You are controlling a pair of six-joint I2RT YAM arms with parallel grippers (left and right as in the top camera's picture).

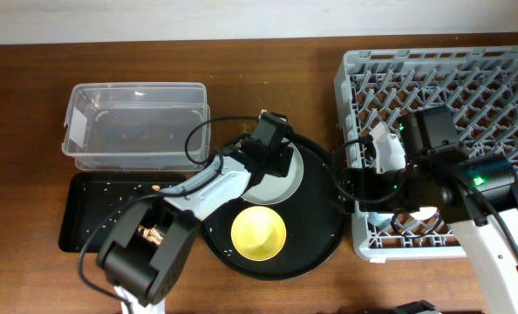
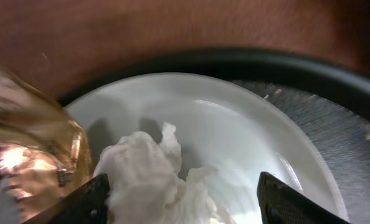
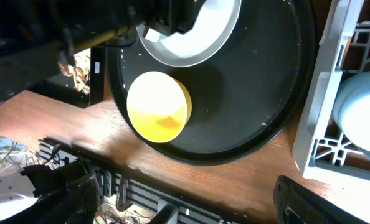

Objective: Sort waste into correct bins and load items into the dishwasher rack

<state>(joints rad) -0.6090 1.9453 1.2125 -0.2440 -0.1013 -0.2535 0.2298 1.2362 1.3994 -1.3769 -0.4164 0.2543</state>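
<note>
1. Only the left wrist view shows crumpled white paper (image 2: 154,174) on the plate (image 2: 235,124), left claw (image 2: 182,190) spread apart around it, gold foil (image 2: 29,130) beside.
2. Overhead, that claw hides the paper, mid-bench.
3. Right claw (image 3: 186,186) gapes empty beside the rack (image 1: 468,65) at the bench's right edge.

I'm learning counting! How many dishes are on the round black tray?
2: a pale grey-green round plate; a small yellow bowl in front of it. More may be hidden.
</note>
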